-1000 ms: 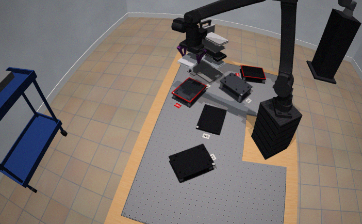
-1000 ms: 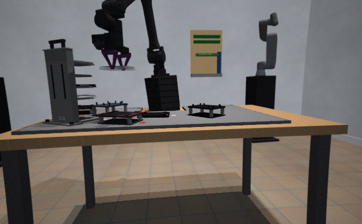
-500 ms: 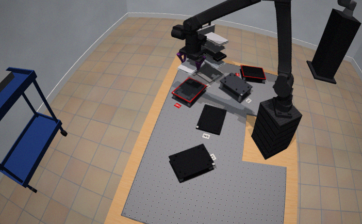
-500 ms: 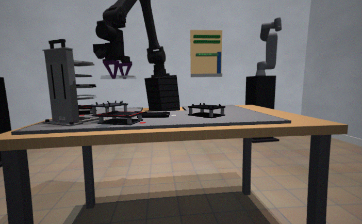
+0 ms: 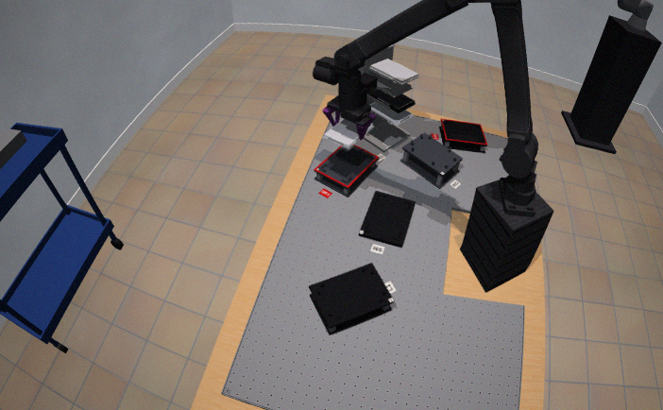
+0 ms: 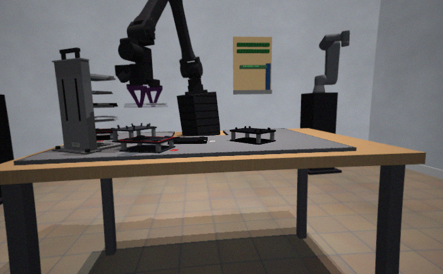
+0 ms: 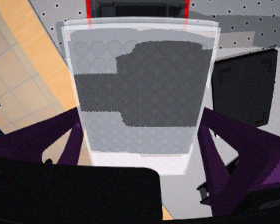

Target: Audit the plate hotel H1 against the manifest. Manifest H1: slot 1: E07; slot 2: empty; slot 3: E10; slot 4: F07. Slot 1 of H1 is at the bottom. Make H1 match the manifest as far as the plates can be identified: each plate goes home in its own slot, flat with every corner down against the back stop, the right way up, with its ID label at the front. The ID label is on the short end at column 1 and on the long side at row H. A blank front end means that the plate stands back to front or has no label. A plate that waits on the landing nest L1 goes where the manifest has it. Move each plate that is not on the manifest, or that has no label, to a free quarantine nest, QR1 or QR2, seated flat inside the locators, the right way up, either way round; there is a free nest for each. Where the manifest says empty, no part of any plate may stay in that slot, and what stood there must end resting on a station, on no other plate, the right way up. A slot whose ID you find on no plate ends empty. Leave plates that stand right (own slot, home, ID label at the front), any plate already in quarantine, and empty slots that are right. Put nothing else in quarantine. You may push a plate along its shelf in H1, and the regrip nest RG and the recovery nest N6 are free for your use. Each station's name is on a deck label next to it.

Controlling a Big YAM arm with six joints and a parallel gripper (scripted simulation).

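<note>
My gripper (image 5: 349,125) (image 6: 145,98) (image 7: 140,112) is shut on a clear, pale plate (image 5: 338,136) (image 6: 146,105) (image 7: 140,90), gripping its long sides and holding it level in the air. It hangs in front of the plate hotel H1 (image 5: 394,109) (image 6: 75,101), above and just behind a red-rimmed quarantine nest (image 5: 326,167) (image 6: 145,139). The hotel's top shelf holds a white plate (image 5: 394,70). A black plate (image 5: 400,103) sits on a lower shelf. I cannot read any labels.
A second red-rimmed nest (image 5: 463,133) holds a black plate at the back right. A grey raised nest (image 5: 431,158) stands between the red nests. A black plate (image 5: 387,217) lies mid-deck, and a black raised nest (image 5: 350,298) (image 6: 252,133) stands near the front. The arm's base (image 5: 504,234) is on the right.
</note>
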